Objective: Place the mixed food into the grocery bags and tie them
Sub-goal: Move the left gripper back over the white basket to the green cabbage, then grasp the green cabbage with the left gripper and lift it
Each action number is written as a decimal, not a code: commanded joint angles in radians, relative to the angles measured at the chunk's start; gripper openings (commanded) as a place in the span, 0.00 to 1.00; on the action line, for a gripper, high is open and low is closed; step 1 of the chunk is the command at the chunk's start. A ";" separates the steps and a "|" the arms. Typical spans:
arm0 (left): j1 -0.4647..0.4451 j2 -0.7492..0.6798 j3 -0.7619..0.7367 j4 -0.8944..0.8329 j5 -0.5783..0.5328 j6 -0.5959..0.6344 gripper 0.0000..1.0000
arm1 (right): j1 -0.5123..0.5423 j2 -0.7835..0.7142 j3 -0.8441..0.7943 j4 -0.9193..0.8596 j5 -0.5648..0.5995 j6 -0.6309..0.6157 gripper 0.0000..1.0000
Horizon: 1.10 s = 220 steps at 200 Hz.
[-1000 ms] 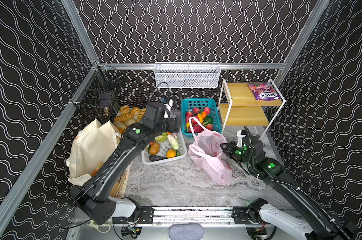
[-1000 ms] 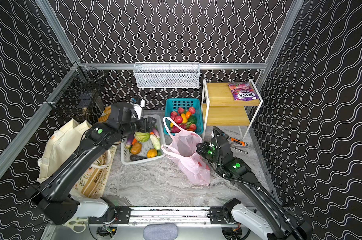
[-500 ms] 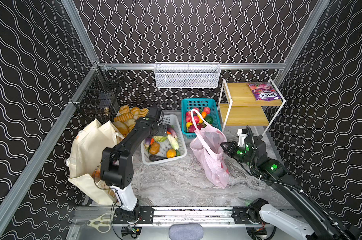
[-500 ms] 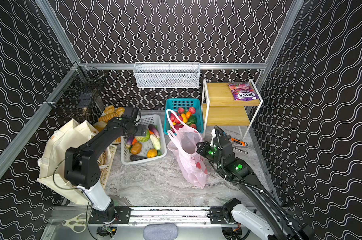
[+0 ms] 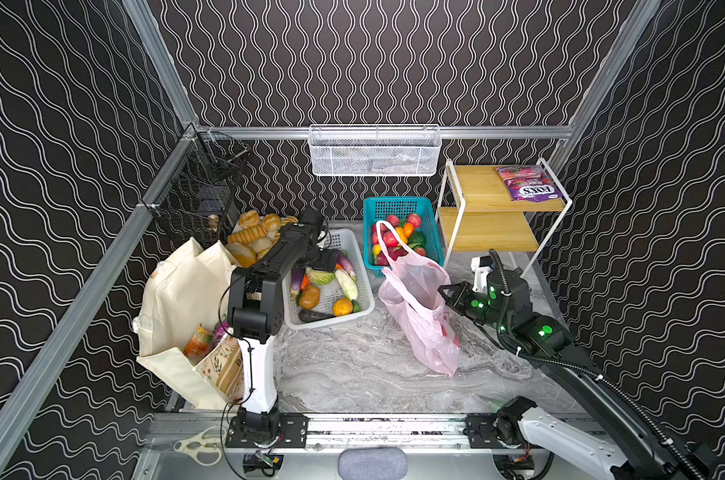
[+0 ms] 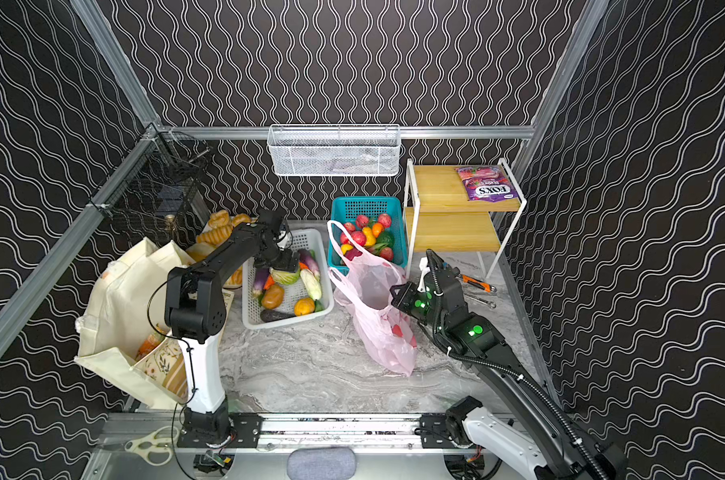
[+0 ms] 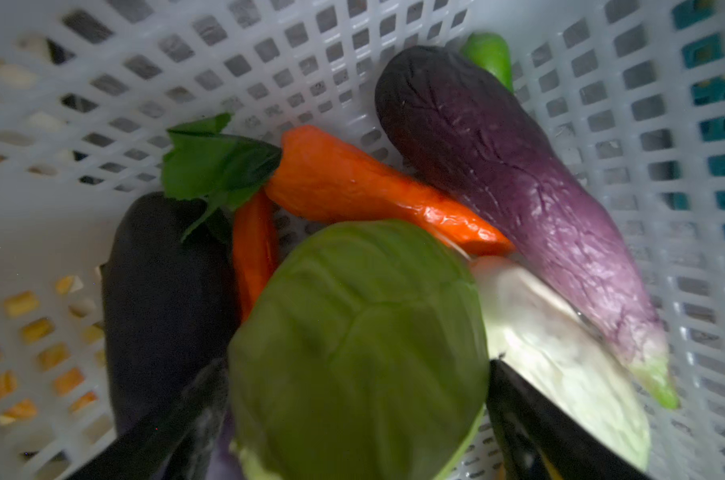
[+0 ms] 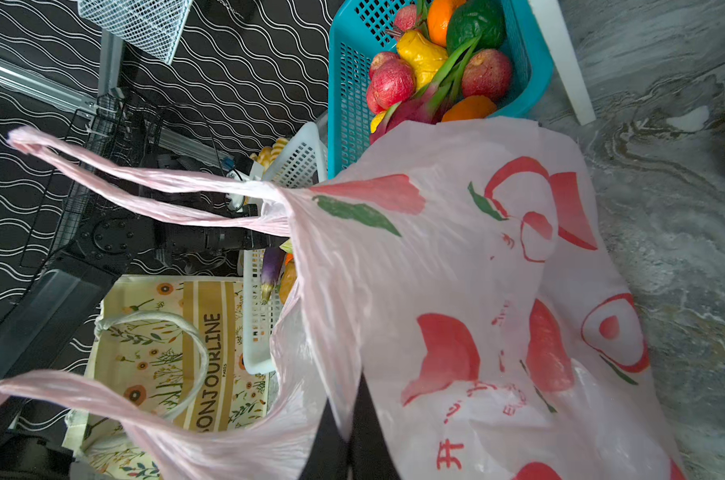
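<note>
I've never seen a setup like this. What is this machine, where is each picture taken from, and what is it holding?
Two robot arms stand at a marble table, each ending in a claw. Both top views look down from overhead; each remaining picture comes from a camera on one arm's wrist. The left claw is open, straddling a cabbage in the white basket. The right claw is shut on the rim of a pink plastic bag, holding it up. Nearby: a canvas tote, a blue fruit basket, bread rolls and a wooden shelf with a candy pouch.
</note>
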 commanded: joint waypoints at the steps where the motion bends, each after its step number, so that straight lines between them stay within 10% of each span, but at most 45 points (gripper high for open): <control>1: 0.006 0.016 0.010 -0.007 0.031 0.029 0.95 | 0.002 0.000 0.009 0.020 -0.007 -0.006 0.00; 81: 0.005 -0.215 -0.024 -0.039 0.055 -0.027 0.71 | 0.001 0.000 0.013 0.000 0.011 -0.007 0.00; 132: -0.009 -0.623 -0.272 0.142 0.325 -0.192 0.70 | 0.000 0.026 0.024 0.014 0.001 -0.005 0.00; 220: -0.354 -0.734 -0.405 0.286 0.611 -0.285 0.65 | 0.000 0.035 0.026 0.040 -0.012 -0.006 0.00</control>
